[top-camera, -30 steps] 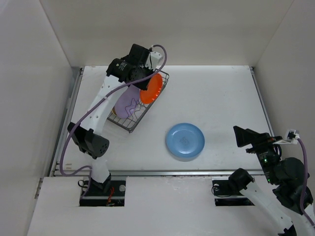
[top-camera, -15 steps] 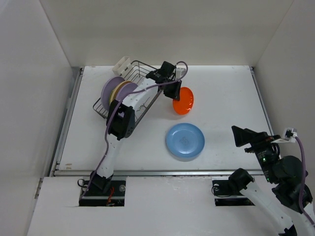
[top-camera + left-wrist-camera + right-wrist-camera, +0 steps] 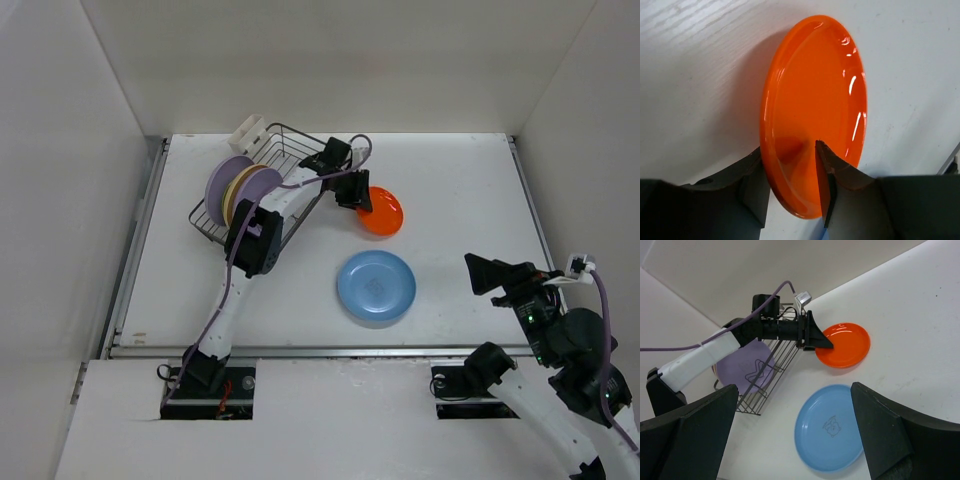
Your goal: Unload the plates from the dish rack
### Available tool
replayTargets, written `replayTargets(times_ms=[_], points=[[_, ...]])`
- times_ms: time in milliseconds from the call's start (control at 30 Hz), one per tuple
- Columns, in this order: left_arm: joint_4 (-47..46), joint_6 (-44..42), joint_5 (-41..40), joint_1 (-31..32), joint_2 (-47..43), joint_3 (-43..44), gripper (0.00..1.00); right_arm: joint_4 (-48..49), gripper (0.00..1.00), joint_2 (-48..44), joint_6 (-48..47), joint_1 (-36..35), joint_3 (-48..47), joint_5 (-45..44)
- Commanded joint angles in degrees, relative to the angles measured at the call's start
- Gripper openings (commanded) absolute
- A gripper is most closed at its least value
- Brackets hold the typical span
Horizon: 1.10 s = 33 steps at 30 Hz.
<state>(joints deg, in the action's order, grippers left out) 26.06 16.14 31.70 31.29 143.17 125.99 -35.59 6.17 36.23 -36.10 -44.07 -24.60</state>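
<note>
Tabletop [image 3: 460,180] — dish rack [image 3: 290,135] holds at least 3 plates [image 3: 235,185].

Left end effector [image 3: 364,204] on orange plate [image 3: 385,214] beside dish rack [image 3: 286,129]

My left gripper [image 3: 788,147] covers the near rim of the round orange plastic plate [image 3: 815,90]; upright plates [image 3: 236,186] in the dark wire dish rack [image 3: 296,131] overlap, so I can't count them.

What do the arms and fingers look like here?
Left arm and right arm: white links, black joint housings, a lavender cable along each, white connector at the wrist. Left fingers and right fingers: matte black, tapered wedges.
</note>
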Motion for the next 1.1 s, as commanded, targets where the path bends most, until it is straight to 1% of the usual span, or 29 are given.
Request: replayTargets(times_ms=[0,33,100,233,367,433,500,533,600,633,667,700,767,833,867,900,967,1033,1067], points=[[-2.2,2.8,2.7,-0.7,-0.4,-1.6,0.35,1.8,1.00,0.6,-0.7,-0.4,-0.5,0.2],[-2.2,3.5,2.7,-0.7,-0.4,-1.6,0.38,1.8,1.00,0.6,-0.7,-0.4,-0.5,0.2],[-2.2,3.5,3.3,-0.7,-0.4,-1.6,0.39,1.8,1.00,0.6,-0.7,-0.4,-0.5,0.2],[-0.4,2.7,1.9,-0.7,-1.7,-1.6,0.50,1.8,1.00,0.6,-0.7,-0.4,-0.5,0.2],[2.9,0.2,-3.5,-0.7,-3.0,-1.6,0.50,1.8,1.00,0.6,-0.7,-0.4,-0.5,0.7],[5.6,-0.4,-7.7,-0.7,-4.1,-1.6,0.51,1.8,1.00,0.1,-1.2,-0.4,-0.5,0.7],[7.8,-0.4,-12.3,-0.7,-4.7,-1.6,0.57,1.8,1.00,0.1,-1.2,-0.4,-0.5,0.7],[9.3,-0.4,-17.6,-0.7,-5.4,-1.0,0.68,1.8,1.00,0.1,-1.2,-0.4,-0.5,0.7],[12.9,-1.9,-22.4,-0.7,-6.1,-0.2,0.76,1.8,1.00,-0.5,-1.2,-0.4,-0.5,0.7],[13.8,-2.6,-25.5,-0.7,-6.7,-0.2,0.79,1.8,1.00,-0.5,-1.2,-0.4,-0.5,0.7],[15.1,-4.1,-26.7,-0.7,-7.8,-0.2,0.81,1.8,1.00,-0.5,-1.2,-0.4,-0.5,1.2],[15.8,-4.9,-27.4,-0.7,-8.5,-0.2,0.84,1.8,1.00,-1.1,-1.2,-0.4,-0.5,1.2],[17.6,-6.7,-28.9,-0.7,-10.7,0.3,0.85,1.8,1.00,-1.7,-1.2,-0.4,-0.5,1.2],[23.2,-10.5,-30.9,0.8,-13.1,3.4,0.85,1.8,1.00,-2.2,-1.2,-0.4,-0.5,1.2],[23.2,-12.2,-30.9,0.8,-13.1,4.4,0.86,1.8,1.00,-2.7,-1.2,-0.4,-0.5,1.2],[25.7,-14.0,-32.4,2.1,-15.2,5.0,0.86,1.8,1.00,-2.7,-1.2,-0.4,-0.5,0.7],[27.8,-18.8,-32.4,3.2,-17.7,5.0,0.88,1.8,1.00,-2.7,-1.2,-0.4,-0.5,0.7],[31.0,-21.3,-28.9,3.8,-21.3,5.0,0.89,1.8,1.00,-2.7,-1.2,-0.4,-0.5,0.7],[31.8,-22.5,-26.4,3.8,-22.5,3.5,0.89,1.8,1.00,-2.7,-1.2,-0.4,-0.5,0.7]])
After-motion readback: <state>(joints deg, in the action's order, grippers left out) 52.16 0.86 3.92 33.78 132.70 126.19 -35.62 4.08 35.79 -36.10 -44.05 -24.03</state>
